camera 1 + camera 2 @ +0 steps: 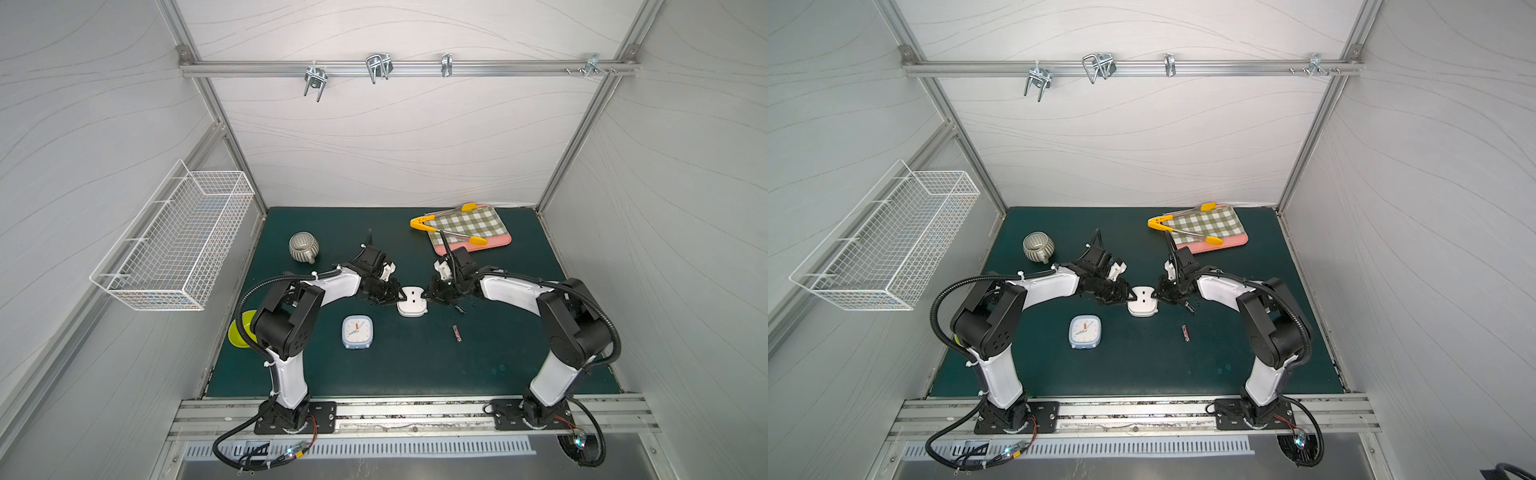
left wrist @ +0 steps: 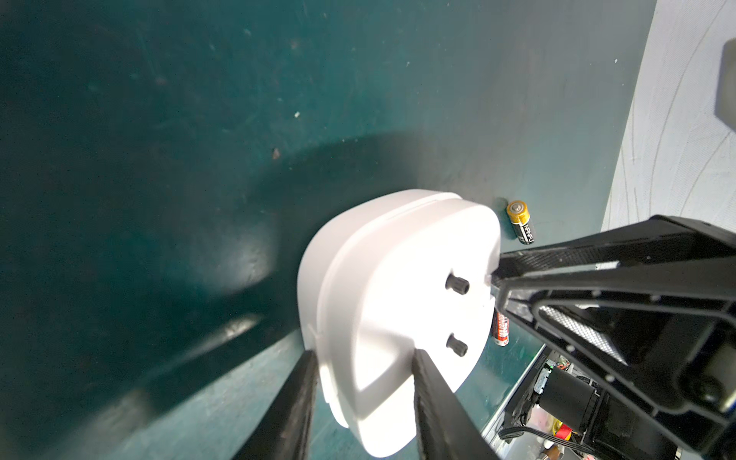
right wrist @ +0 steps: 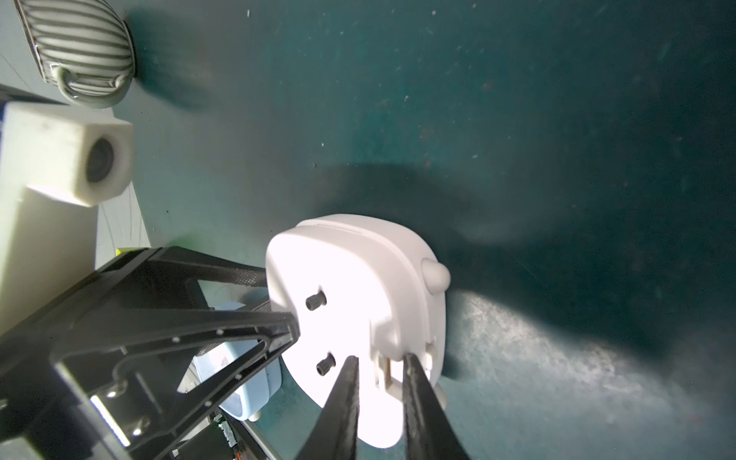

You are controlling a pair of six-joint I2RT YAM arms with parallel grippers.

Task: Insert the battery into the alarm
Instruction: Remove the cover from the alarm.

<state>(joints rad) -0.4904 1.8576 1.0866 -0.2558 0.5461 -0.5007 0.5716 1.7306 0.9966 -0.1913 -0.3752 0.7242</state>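
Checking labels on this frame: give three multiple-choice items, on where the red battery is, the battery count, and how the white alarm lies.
1. Where is the red battery?
A. in the wire basket
B. on the mat
C. on the checked cloth

2. How many loose batteries show?
A. one
B. four
C. two

3. Which side of the white alarm faces up?
A. back
B. dial
C. a side edge

Answers:
1 B, it lies on the mat.
2 C, the red one and a black-and-gold battery, both in the left wrist view.
3 A, its two black knobs show from above.
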